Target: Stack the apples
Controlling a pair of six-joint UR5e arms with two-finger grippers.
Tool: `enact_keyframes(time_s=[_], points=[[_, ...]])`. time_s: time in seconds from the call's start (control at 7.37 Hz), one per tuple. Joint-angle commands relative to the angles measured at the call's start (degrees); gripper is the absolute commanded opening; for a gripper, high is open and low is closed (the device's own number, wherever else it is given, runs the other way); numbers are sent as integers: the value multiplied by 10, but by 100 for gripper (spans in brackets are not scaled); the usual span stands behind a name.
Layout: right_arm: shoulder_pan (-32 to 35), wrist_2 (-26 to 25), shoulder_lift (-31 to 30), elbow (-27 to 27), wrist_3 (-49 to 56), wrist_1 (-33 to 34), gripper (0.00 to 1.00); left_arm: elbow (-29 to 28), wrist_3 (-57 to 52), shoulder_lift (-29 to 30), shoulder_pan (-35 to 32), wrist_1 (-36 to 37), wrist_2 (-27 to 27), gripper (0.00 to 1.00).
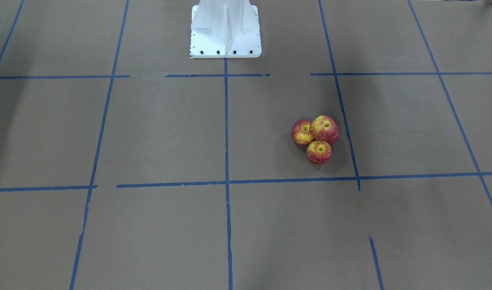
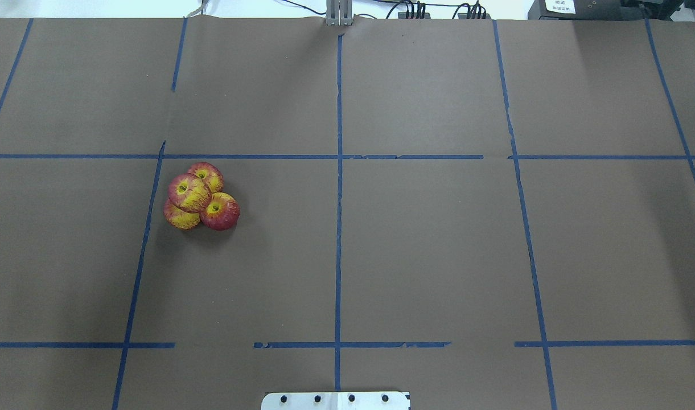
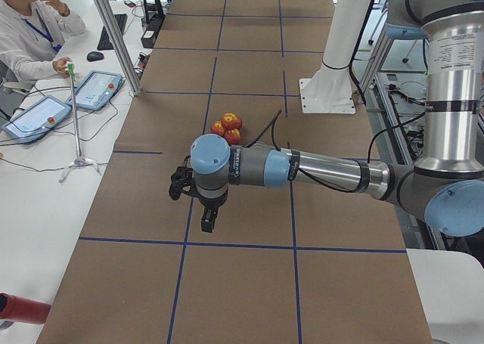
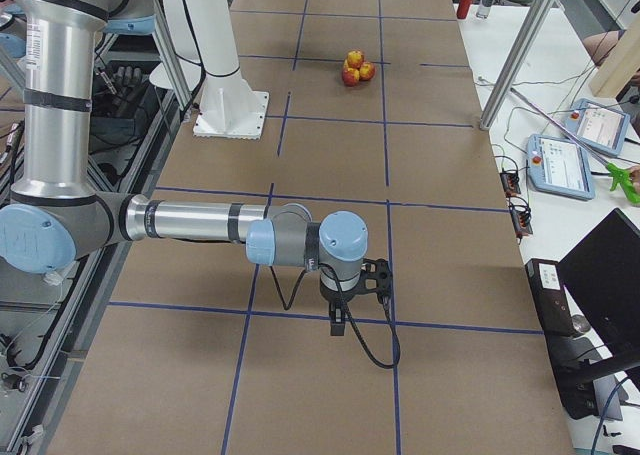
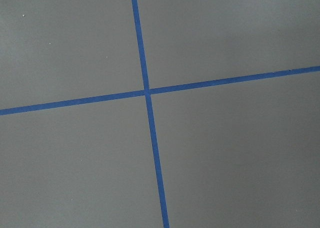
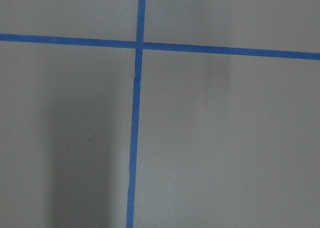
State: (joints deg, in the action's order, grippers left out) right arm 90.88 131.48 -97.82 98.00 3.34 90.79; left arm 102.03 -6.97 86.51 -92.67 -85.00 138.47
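Note:
Four red and yellow apples sit in a tight pile on the brown table, on my left side. In the overhead view one apple (image 2: 189,192) rests on top of three others (image 2: 219,211). The pile also shows in the front view (image 1: 324,129), the left view (image 3: 229,125) and the right view (image 4: 354,67). My left gripper (image 3: 207,223) hangs over the table's left end, well away from the pile. My right gripper (image 4: 338,323) hangs over the right end. Both show only in the side views, so I cannot tell whether they are open or shut. Both wrist views show only bare table with blue tape.
The white robot base (image 1: 225,30) stands at the table's middle edge. Blue tape lines (image 2: 338,199) form a grid on the brown cover. A side bench with tablets (image 3: 94,89) and a seated operator (image 3: 26,26) runs along the far side.

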Motion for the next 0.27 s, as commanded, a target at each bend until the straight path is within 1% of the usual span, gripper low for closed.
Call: enact_keyframes(time_s=[0.0,0.14], points=[[0,0,0,0,0,0,100,3,0,-7,-3,10,1,100],[0,0,0,0,0,0,100,13,-1,0,-6,32,1,100]])
